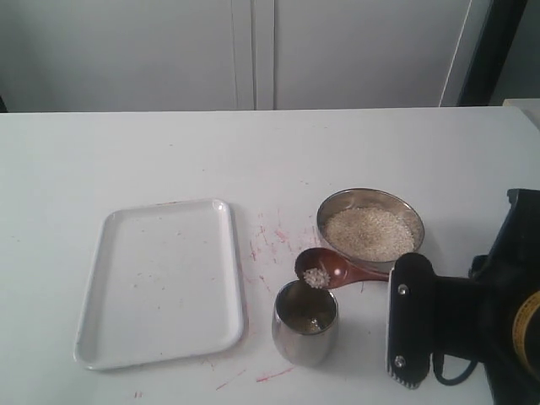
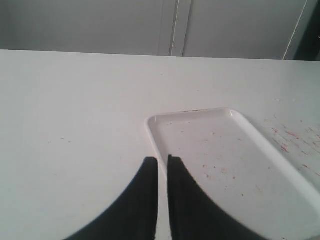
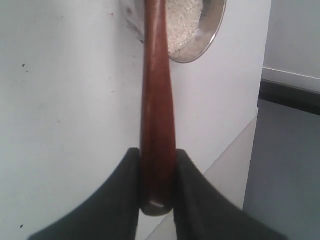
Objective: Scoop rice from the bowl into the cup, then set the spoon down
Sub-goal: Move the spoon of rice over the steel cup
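The reddish-brown spoon (image 1: 331, 268) hangs over the rim of the steel cup (image 1: 305, 323), a small heap of rice (image 1: 315, 277) in its round end. Its handle (image 3: 157, 110) runs back to my right gripper (image 3: 157, 156), which is shut on it; in the exterior view the gripper's tips are hidden behind the black wrist housing (image 1: 415, 319). Just behind the spoon stands the wide steel bowl (image 1: 369, 226), filled with rice (image 1: 371, 233). The bowl (image 3: 207, 30) shows past the handle in the right wrist view. My left gripper (image 2: 162, 159) is part open and empty, above the near edge of the tray.
A white rectangular tray (image 1: 160, 283) lies to the left of the cup, also seen as the tray (image 2: 225, 165) in the left wrist view. Pink smears mark the white table (image 1: 268, 245) between tray and bowl. The table's right edge (image 3: 250, 130) is close to the right arm.
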Tool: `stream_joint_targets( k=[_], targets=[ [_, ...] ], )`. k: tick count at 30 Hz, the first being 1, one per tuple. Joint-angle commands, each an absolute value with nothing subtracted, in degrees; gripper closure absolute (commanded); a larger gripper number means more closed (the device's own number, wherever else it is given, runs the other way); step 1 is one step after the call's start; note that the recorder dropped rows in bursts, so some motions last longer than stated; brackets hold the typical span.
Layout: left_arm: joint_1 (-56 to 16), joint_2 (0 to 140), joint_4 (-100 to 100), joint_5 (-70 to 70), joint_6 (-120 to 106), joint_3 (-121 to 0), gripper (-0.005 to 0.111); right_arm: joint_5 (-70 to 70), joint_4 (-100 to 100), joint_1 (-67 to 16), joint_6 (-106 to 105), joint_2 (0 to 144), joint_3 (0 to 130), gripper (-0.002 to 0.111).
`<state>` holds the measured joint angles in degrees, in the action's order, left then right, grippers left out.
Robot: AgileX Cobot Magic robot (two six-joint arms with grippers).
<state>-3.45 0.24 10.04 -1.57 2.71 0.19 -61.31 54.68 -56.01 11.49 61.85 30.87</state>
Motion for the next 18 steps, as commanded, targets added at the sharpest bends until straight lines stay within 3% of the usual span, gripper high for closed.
stream_joint_targets(
  k=[1, 18],
  targets=[
    [-3.6, 0.0, 10.6, -1.4, 2.8, 0.0, 0.092, -61.6, 57.4, -58.4, 14.0, 61.4, 28.7, 0.108],
    [-3.6, 0.0, 10.6, -1.4, 2.8, 0.0, 0.092, -62.9, 59.7, -59.5, 18.2, 61.3, 28.7, 0.108]
  ],
)
